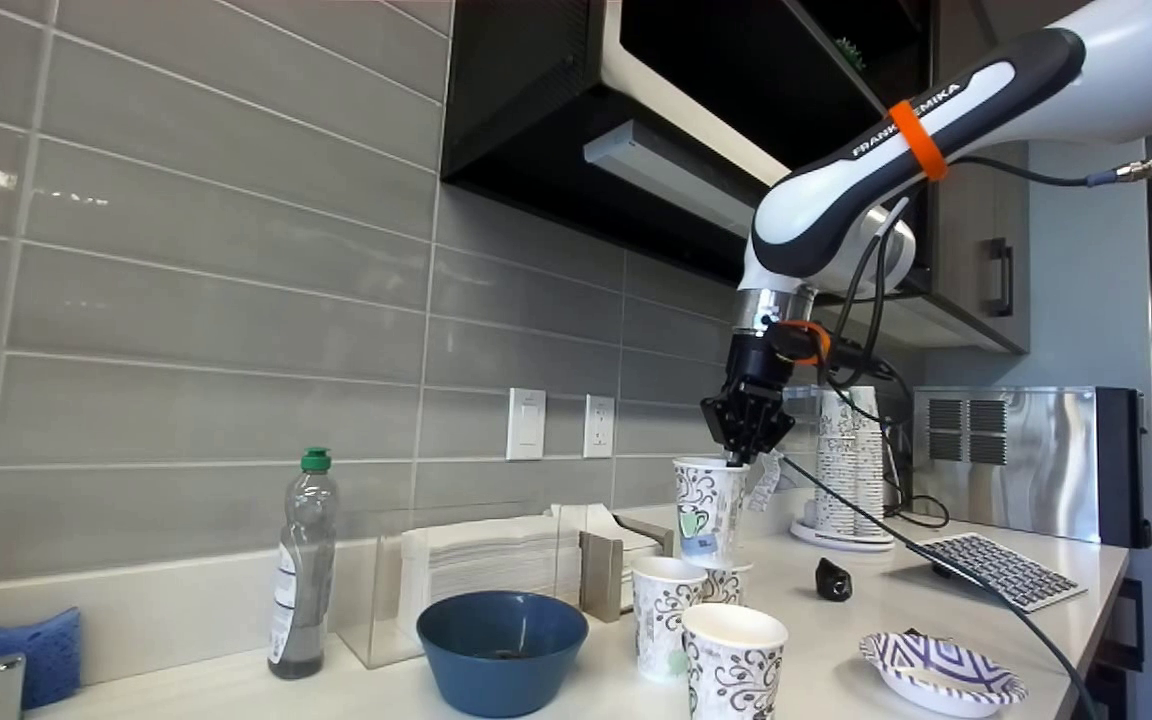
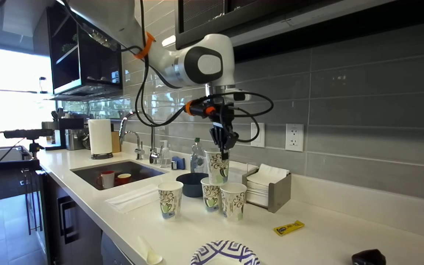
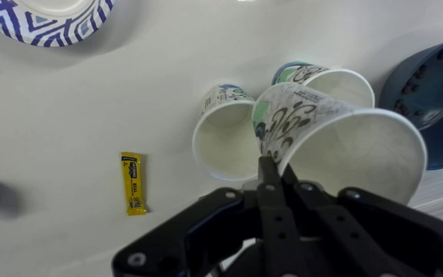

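Pinching rim wall of white swirl-printed paper cup (image 2: 217,168) in black two-finger gripper (image 3: 279,164), over two matching upright cups (image 2: 233,204), maybe touching. Could crumple if squeezed harder, topple both if lowered off-centre, bump dark-blue round bowl (image 1: 498,680) if swung.

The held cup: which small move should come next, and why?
I'd likely ease the held cup slightly downward. The gripper pinches its wall, and the cup's base appears over the rims of a standing cup and its neighbour; whether it already rests on them, I can't tell.
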